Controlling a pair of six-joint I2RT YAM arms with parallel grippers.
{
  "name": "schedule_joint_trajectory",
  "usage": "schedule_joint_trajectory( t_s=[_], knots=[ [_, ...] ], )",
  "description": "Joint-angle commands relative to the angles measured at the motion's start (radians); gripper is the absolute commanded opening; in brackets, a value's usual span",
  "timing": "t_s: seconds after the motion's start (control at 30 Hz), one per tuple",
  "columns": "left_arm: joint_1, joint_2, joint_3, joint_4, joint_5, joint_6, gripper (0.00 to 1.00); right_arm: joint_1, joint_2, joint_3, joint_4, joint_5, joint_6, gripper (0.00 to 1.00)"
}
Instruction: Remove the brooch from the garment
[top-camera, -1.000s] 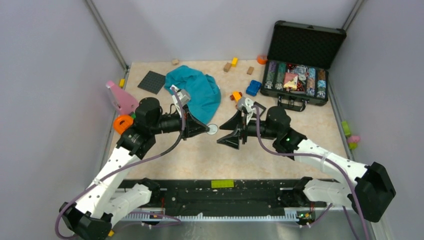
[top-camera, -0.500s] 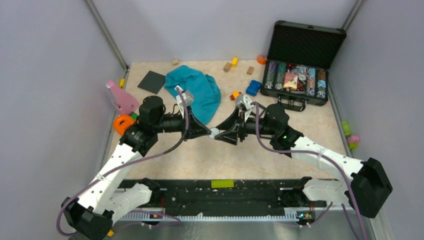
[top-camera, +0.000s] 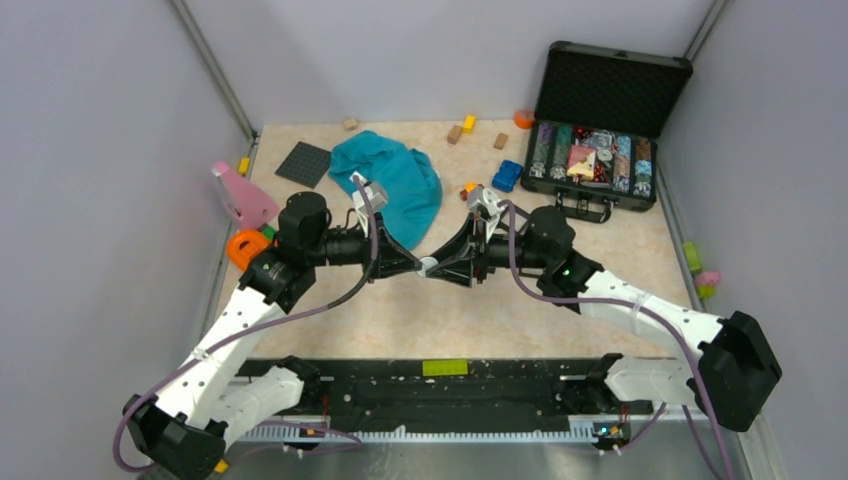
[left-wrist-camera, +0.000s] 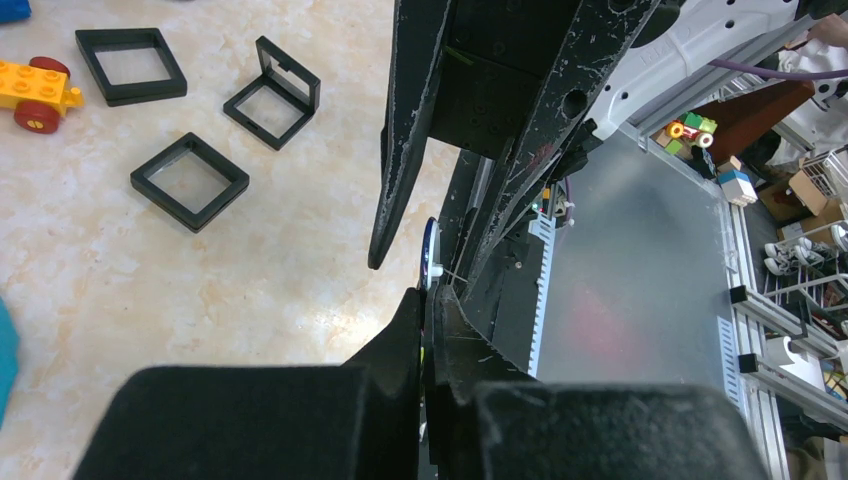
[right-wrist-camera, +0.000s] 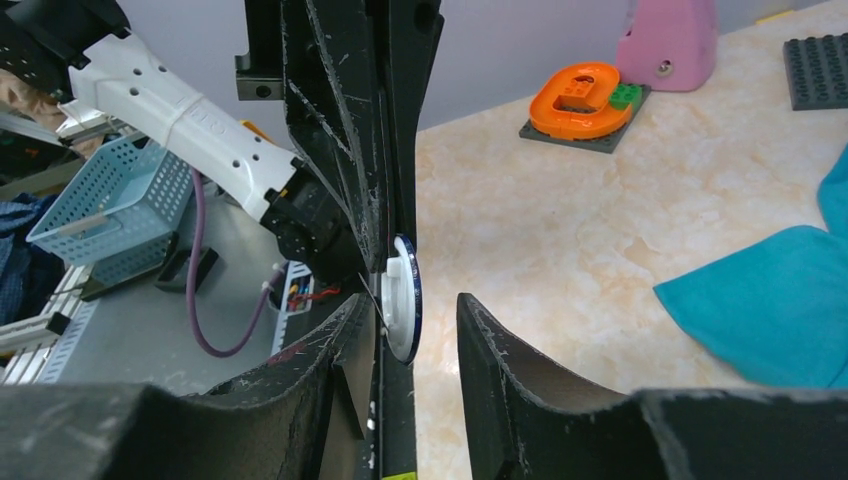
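Left wrist view shows the brooch (left-wrist-camera: 430, 262) edge-on, a thin disc with a blue rim and a white back. It is pinched between the two black fingers of the left gripper (left-wrist-camera: 426, 300), which are clenched on its lower part with only a slit between them. The brooch is held in the air, off the table (top-camera: 420, 320).

The right gripper (right-wrist-camera: 417, 302) faces it from the opposite side with its jaws spread, one finger on each side of the disc. In the right wrist view the brooch sits close against the finger on the left of that picture, with a plain gap to the other finger. Whether the nearer finger touches it cannot be told, so this gripper straddles the brooch without a grip. From above, the two grippers meet tip to tip with the brooch a small pale spot between them.

The garment (top-camera: 395, 180) lies crumpled on the table beyond the left gripper, apart from the brooch. A dark grey plate (top-camera: 303, 164) lies just beside it.

Past the left gripper's fingertips, three black square frames (left-wrist-camera: 189, 180) lie on the table near a yellow toy car (left-wrist-camera: 35, 88). A blue toy car (top-camera: 507, 176) sits beyond the right gripper, and an open case (top-camera: 600, 140) stands farther off.
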Motion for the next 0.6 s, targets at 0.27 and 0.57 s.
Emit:
schedule_joint_trajectory(
  t_s=[0.27, 0.57],
  knots=[
    [0.001, -0.018, 0.007, 0.031, 0.038, 0.015, 0.0, 0.012, 0.019, 0.046, 0.068, -0.004, 0.039, 0.34],
    [-0.01, -0.046, -0.006, 0.043, 0.064, 0.085, 0.0, 0.013, 0.019, 0.042, 0.086, -0.025, 0.059, 0.27]
  ],
)
